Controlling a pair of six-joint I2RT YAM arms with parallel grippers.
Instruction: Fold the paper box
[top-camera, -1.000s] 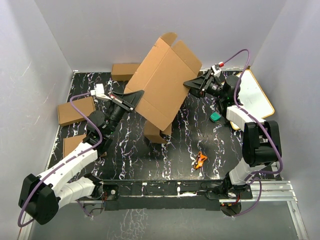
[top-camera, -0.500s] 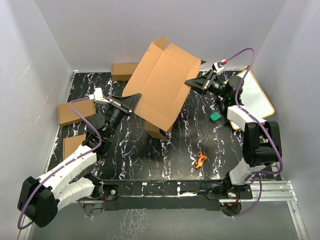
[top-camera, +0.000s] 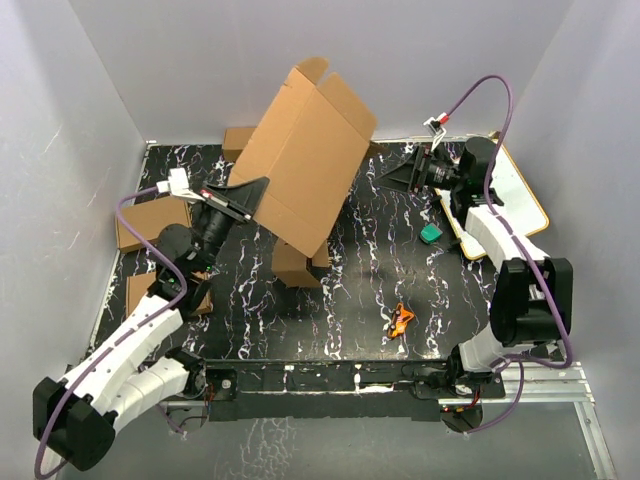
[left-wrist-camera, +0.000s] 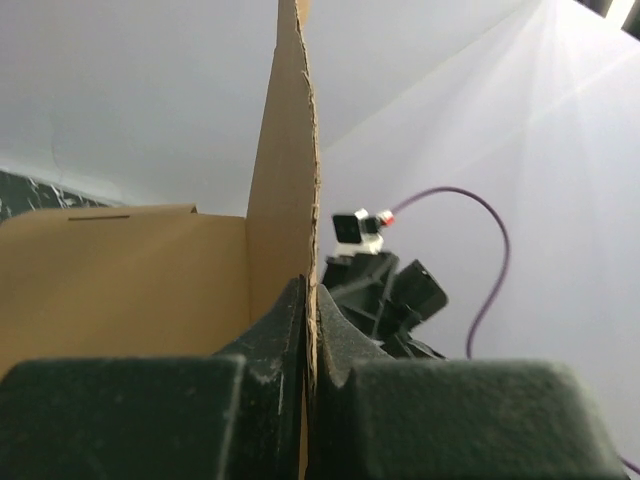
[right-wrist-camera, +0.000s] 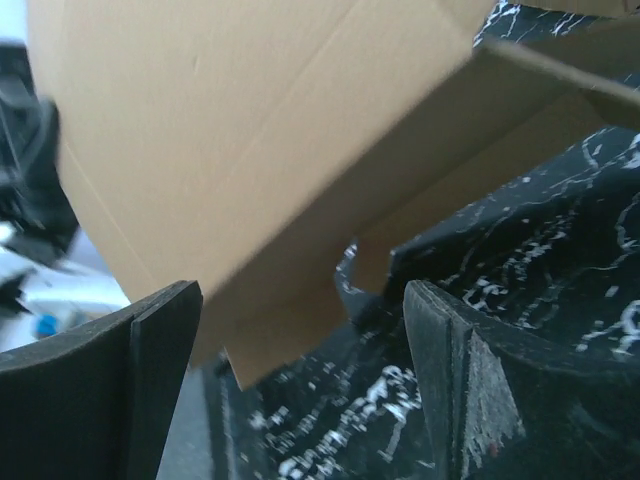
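Top external view: the paper box (top-camera: 300, 160) is held up off the desk (top-camera: 350, 300), tilted, with its top flaps seen against the back wall (top-camera: 200, 60). Its left edge is pinched by the left end effector (top-camera: 252, 192). In the left wrist view the fingers (left-wrist-camera: 270, 330) are seen pressed tight on the cardboard edge, with no gap. The right end effector (top-camera: 385, 178) is held just beside the sheet's right edge, not touching it. In the right wrist view its fingers are spread wide, with nothing gripped and cardboard ahead.

Room: bare desk is seen at front centre and to the right of the sheet. The left desk edge is taken up by boxes, the right edge by the white board (top-camera: 515, 190).

Count: 1 large sheet; 3 smaller boxes, namely back box (top-camera: 238, 143), left box (top-camera: 150, 222) and front-left box (top-camera: 145, 288); 1 white board; 1 green item (top-camera: 430, 233); 1 orange item (top-camera: 401, 320).

Hidden or unclear:
- The back box is partly covered by the sheet.
- The front-left box is partly covered by the left arm (top-camera: 140, 330).
- The white board is partly covered by the right arm (top-camera: 490, 230).
- For the cardboard piece (top-camera: 295, 268) under the sheet, it cannot be told whether it is a flap of the sheet or a separate box.
- The right wrist view is blurred.
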